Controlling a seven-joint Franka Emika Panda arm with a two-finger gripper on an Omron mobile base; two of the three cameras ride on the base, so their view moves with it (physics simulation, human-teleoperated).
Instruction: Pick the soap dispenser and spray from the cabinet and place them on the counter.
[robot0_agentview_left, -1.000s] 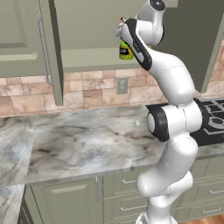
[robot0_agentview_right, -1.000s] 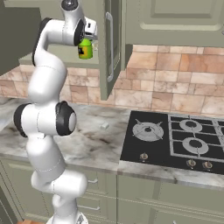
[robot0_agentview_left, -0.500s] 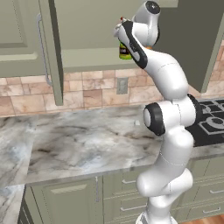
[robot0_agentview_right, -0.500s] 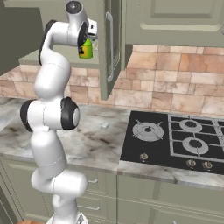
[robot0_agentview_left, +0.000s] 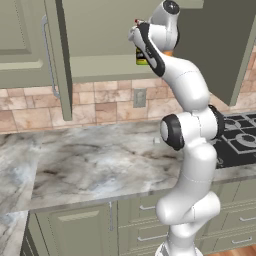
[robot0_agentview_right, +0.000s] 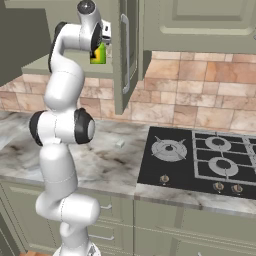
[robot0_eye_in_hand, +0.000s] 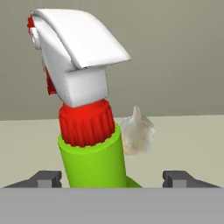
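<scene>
Arm reaches high into the open cabinet (robot0_agentview_left: 100, 35), wrist at the top centre of the left base view and upper left of the right base view. Spray (robot0_eye_in_hand: 89, 144) sits on the cabinet shelf, right in front of the hand camera: green body lower centre, red collar above it, white trigger head at top. Long axis close to upright, leaning slightly toward the upper left of the hand frame; the head's white hood points to the right of the frame, red nozzle bit at the far upper left. In the right base view the spray (robot0_agentview_right: 98, 54) shows as a green and yellow patch just beside the wrist. Gripper (robot0_eye_in_hand: 117, 180): jaws spread, one dark fingertip low left and one low right, bottle neck between them, gaps visible on both sides, no contact seen. Behind the spray, a pale pump top of the soap dispenser (robot0_eye_in_hand: 138, 133) peeks out right of the collar; its body is hidden. In the left base view a sliver of orange (robot0_agentview_left: 169, 51) shows beside the wrist. Counter (robot0_agentview_left: 90, 165) runs across the middle of both base views, stovetop (robot0_agentview_right: 200, 160) at the right.
</scene>
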